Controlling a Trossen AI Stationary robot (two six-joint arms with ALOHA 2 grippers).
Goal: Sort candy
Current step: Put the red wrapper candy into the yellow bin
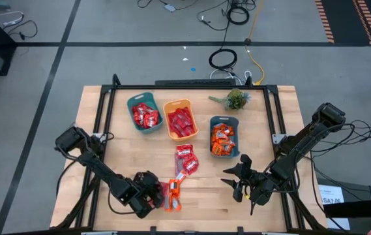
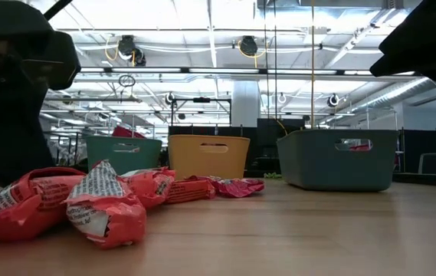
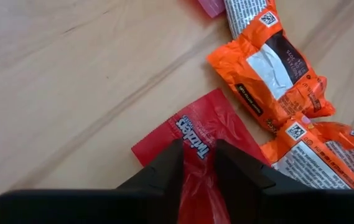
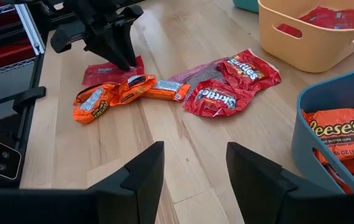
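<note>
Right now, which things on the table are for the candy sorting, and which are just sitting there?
For the job:
loose candies
red Twizzlers packet, between the left gripper jaws
three bins with sorted candy
right gripper, waiting with jaws open

Just there:
small green plant
cables on the floor

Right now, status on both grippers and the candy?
Left gripper closing on red Twizzlers packet. Right gripper open, clear of loose candy. Orange packets touching the red one.
</note>
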